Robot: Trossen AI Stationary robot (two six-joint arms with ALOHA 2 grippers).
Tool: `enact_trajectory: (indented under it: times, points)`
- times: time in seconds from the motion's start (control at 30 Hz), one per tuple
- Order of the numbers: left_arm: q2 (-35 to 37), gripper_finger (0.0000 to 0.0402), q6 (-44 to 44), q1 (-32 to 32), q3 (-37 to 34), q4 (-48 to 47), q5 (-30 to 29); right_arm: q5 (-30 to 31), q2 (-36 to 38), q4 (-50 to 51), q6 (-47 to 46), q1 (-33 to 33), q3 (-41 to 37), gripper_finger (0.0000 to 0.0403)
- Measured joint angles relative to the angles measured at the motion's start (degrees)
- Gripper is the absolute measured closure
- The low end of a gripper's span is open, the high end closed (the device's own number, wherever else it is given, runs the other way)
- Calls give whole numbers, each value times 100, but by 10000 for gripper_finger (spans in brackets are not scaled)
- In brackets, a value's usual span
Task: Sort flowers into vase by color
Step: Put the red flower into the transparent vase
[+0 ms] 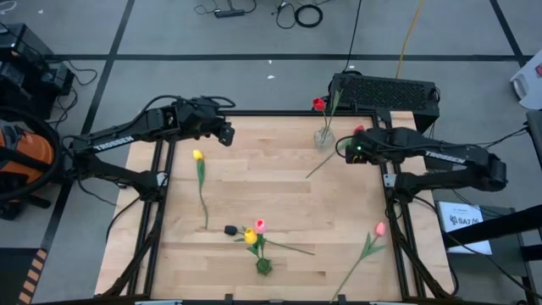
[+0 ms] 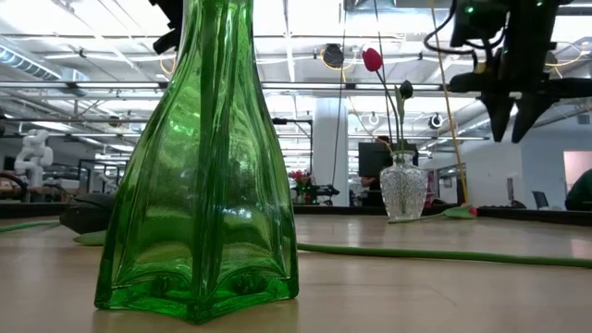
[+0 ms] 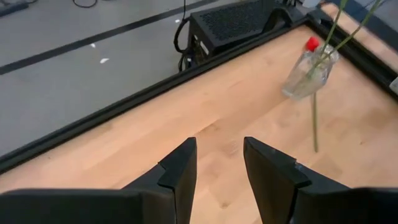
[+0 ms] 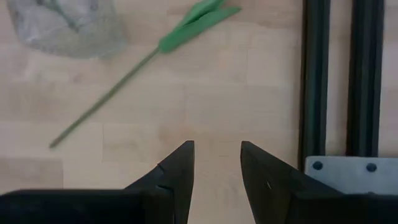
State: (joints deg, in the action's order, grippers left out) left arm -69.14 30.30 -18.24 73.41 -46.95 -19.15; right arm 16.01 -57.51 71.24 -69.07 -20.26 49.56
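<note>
A clear glass vase [image 1: 324, 138] at the far edge holds a red flower [image 1: 318, 104] and a dark one [image 2: 405, 90]. Another red flower [image 1: 359, 130] lies beside it, stem [image 4: 106, 99] flat on the wood. My right gripper [image 4: 217, 149] hangs open over the bare table just beside that stem, pointing steeply down. My left gripper [image 3: 219, 149] is open in the air at the far left [image 1: 227, 135], slanting toward the clear vase [image 3: 308, 74]. The green vase [image 1: 264, 266] near the front holds a yellow [image 1: 251, 237] and a pink flower [image 1: 260, 225].
A yellow flower [image 1: 197, 155] lies left of centre. A pink one [image 1: 380, 229] lies at the near right, and a black head [image 1: 230, 230] rests by the green vase. A black box [image 1: 385, 89] stands behind the far edge. Black frame rails [image 4: 339, 81] run along the table's right side.
</note>
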Motion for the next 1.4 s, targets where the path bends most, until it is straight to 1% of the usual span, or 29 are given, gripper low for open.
enact_trajectory:
  times: [0.1,0.2,0.27,0.33,0.43,0.6,0.73,0.8,0.93,1.03,1.1,1.17,1.23,1.4]
  points:
    - [0,263,-86,-8,-10,-74,187,492,-229,-205,-278,-7,-49,280]
    - [13,263,-143,-5,-101,-119,218,628,-341,-676,-322,-266,-306,280]
    - [21,263,-220,-7,-165,-129,220,473,-353,-1075,-326,-550,-601,280]
    - [22,263,-222,-7,-206,-199,226,163,-308,-1526,-349,-827,-944,280]
    - [22,263,-260,-5,-267,-228,242,-185,-189,-2260,-588,-1147,-1448,280]
    - [22,263,-553,-7,-269,-225,258,-266,-136,-3342,-1151,-1528,-1927,280]
    - [22,263,-804,-7,-269,-221,387,-245,-136,-4036,-1435,-1891,-1965,280]
    - [22,263,-914,-7,-269,-219,482,-135,-148,-4312,-1533,-2114,-1965,280]
    - [22,263,-1184,-7,-269,-211,568,-144,-331,-4562,-1865,-2583,-1965,283]
    - [22,263,-1371,-7,-269,-206,569,-527,-636,-4844,-2070,-2851,-1965,287]
    - [22,263,-1489,-7,-269,-206,570,-843,-883,-5227,-2076,-2934,-1962,292]
    - [22,263,-1597,-4,-269,-206,570,-1035,-1140,-5451,-2041,-2954,-1894,297]
    - [22,263,-1682,-7,-269,-206,570,-1106,-1397,-5391,-1992,-2956,-1762,305]
    - [22,263,-1769,-7,-269,-249,570,-1330,-1879,-4813,-1877,-2956,-1502,325]
